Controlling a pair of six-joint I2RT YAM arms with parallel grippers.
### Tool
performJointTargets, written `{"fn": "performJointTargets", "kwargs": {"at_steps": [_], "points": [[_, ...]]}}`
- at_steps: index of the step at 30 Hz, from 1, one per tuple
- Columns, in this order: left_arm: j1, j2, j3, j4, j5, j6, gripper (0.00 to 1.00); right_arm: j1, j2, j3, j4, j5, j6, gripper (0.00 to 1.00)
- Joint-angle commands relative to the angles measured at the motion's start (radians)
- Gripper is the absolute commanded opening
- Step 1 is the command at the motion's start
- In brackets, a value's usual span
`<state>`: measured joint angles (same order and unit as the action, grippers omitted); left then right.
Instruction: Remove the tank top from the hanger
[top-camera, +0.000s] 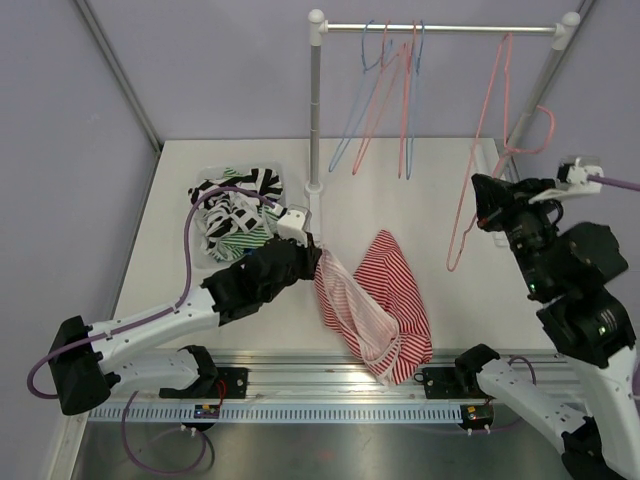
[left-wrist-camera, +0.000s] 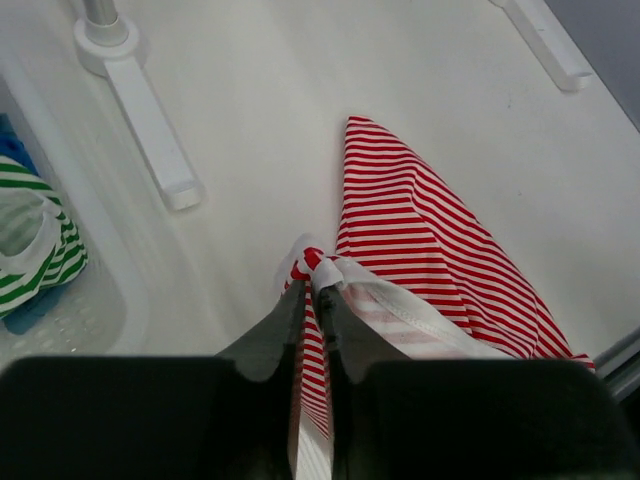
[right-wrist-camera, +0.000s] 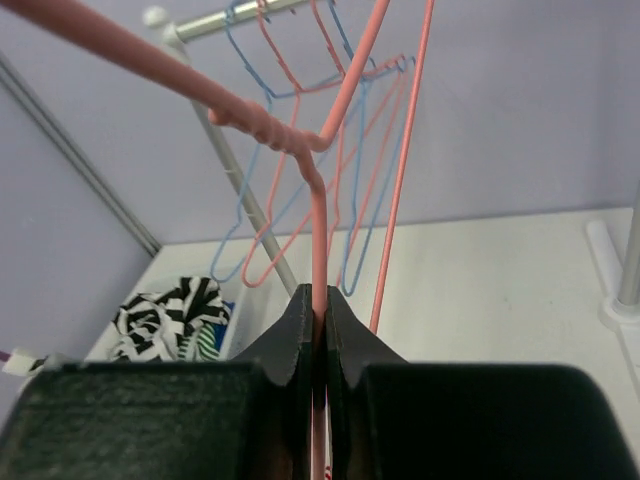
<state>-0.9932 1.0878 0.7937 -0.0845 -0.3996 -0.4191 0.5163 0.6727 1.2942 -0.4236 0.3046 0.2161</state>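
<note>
Clamping the striped tank top (top-camera: 385, 290) lying on the table (top-camera: 450, 200) at lower centre, the left jaws are closed; right jaws grip the pink hanger (right-wrist-camera: 318, 230) at right

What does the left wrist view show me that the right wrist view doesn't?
Left wrist only: the left fingers pinching the red-striped tank top, which trails onto the table. Right wrist only: the right fingers shut on a pink hanger, with spare hangers on the rail behind. Both: the table and the bin of striped clothes.
</note>
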Motion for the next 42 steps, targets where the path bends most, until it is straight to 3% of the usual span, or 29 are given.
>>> {"fn": "performJointTargets", "kwargs": {"at_steps": [1,2,5,6,8,11,12,19,24,32,34,38,42], "points": [[-0.007,-0.015,0.050,-0.068,-0.071,-0.043,0.23,0.004,0.190,0.101,-0.202,0.071,0.005,0.00],[-0.007,-0.022,0.061,-0.092,-0.074,-0.044,0.36,0.004,0.209,0.114,-0.211,0.056,0.008,0.00],[-0.007,-0.051,0.117,-0.201,-0.071,-0.038,0.49,0.004,0.301,0.194,-0.268,0.041,0.003,0.00],[-0.007,-0.060,0.130,-0.219,-0.062,-0.030,0.64,-0.005,0.350,0.220,-0.280,0.042,-0.007,0.00],[-0.009,-0.090,0.170,-0.279,-0.041,-0.023,0.73,-0.041,0.392,0.278,-0.287,0.009,-0.015,0.00],[-0.007,-0.132,0.220,-0.357,-0.002,-0.015,0.86,-0.218,0.474,0.362,-0.291,-0.198,0.003,0.00],[-0.009,-0.143,0.229,-0.394,0.007,-0.014,0.97,-0.298,0.517,0.404,-0.288,-0.297,0.017,0.00],[-0.018,-0.242,0.257,-0.514,0.107,0.028,0.99,-0.406,0.777,0.700,-0.357,-0.469,-0.026,0.00],[-0.019,-0.310,0.246,-0.570,0.104,0.040,0.99,-0.461,0.965,0.925,-0.414,-0.580,-0.011,0.00],[-0.031,-0.353,0.234,-0.589,0.117,0.048,0.99,-0.480,1.244,1.278,-0.547,-0.618,-0.044,0.00],[-0.033,-0.348,0.230,-0.583,0.117,0.048,0.99,-0.480,1.262,1.271,-0.564,-0.634,-0.037,0.00],[-0.033,-0.321,0.231,-0.564,0.113,0.046,0.99,-0.480,1.187,1.054,-0.479,-0.625,-0.023,0.00],[-0.035,-0.270,0.228,-0.528,0.128,0.034,0.99,-0.481,1.128,0.956,-0.417,-0.611,-0.035,0.00]]}}
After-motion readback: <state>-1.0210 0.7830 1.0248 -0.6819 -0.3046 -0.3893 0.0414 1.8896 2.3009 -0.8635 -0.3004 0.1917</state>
